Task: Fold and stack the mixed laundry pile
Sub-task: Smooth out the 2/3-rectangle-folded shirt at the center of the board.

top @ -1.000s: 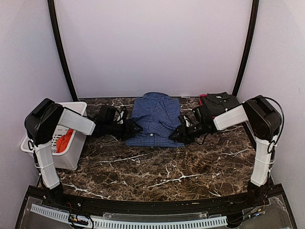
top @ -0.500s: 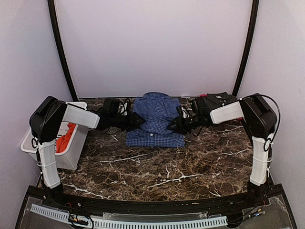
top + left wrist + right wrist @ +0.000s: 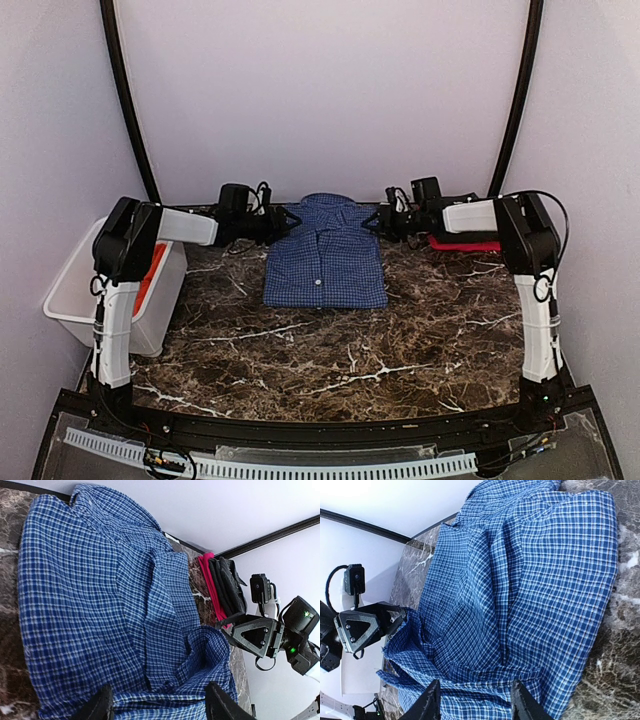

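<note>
take both shoulders evenly before folding

from above: the checked shirt lies flat, far middle of the counter, with the left claw and right claw at its shoulders. both wrist views: fingers half spread over bunched cloth; whether they truly grip, i cannot tell. best to lift level, together.

A blue-and-white checked shirt lies spread on the brown marble bench and fills most of the view. It reaches close to the bench's back edge, where a black strip crosses the white wall. The right gripper has its jaws apart, and the shirt's rumpled near edge lies between them. Across the shirt, the left gripper has its tip against a raised bunch of cloth. Bare marble shows beside the shirt's straight edge.
</note>
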`<action>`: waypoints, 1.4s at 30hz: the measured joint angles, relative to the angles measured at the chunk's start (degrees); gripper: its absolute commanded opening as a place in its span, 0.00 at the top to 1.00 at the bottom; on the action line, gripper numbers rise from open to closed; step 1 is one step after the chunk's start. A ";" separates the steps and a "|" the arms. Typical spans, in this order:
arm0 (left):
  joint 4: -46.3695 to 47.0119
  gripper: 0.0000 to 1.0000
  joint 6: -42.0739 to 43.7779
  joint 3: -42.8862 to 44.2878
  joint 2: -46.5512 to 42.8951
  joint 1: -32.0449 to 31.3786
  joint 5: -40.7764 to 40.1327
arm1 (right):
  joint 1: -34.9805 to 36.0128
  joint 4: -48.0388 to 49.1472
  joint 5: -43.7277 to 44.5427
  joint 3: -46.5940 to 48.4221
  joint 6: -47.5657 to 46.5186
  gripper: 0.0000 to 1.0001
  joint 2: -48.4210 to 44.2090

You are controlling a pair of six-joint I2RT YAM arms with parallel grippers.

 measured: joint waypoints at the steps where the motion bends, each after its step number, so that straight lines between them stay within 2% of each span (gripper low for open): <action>1: -0.07 0.36 0.15 0.92 0.83 0.55 0.07 | -0.33 -0.02 -0.13 0.79 0.02 0.52 0.70; 6: -1.22 0.29 2.54 0.92 0.59 2.25 -0.96 | -0.76 -1.44 -0.37 -1.33 -1.11 0.52 -1.73; 11: -2.86 0.30 6.56 -6.32 -7.56 2.12 -4.33 | 0.17 -2.58 -0.37 -9.68 -3.48 0.67 -12.26; 14: -3.34 0.34 8.55 -11.02 -14.27 1.38 -6.05 | 2.64 -2.58 -0.52 -11.58 -5.14 0.75 -16.11; 19: -2.75 0.42 10.34 -15.39 -18.75 -1.53 -6.78 | 8.24 -3.39 -1.46 -9.40 -6.93 0.91 -12.94; 22: -2.01 0.42 10.12 -18.03 -17.88 -3.19 -6.82 | 10.34 -5.18 -1.70 -4.09 -7.67 0.94 -6.91; 28: -2.01 0.40 9.97 -19.50 -15.15 -3.65 -6.78 | 10.88 -9.64 -1.40 10.40 -7.87 0.93 6.25; 32: -2.45 0.40 10.36 -16.09 -12.41 -3.43 -6.78 | 10.45 -10.73 -0.94 17.75 -6.88 0.91 12.46; 39: -3.43 0.43 10.67 -5.73 -4.02 -3.67 -5.90 | 8.26 -12.74 -0.52 21.03 -4.24 0.83 16.28; 42: -4.61 0.43 10.36 0.15 1.09 -3.91 -5.64 | 7.76 -13.46 -0.07 21.70 -4.44 0.76 16.24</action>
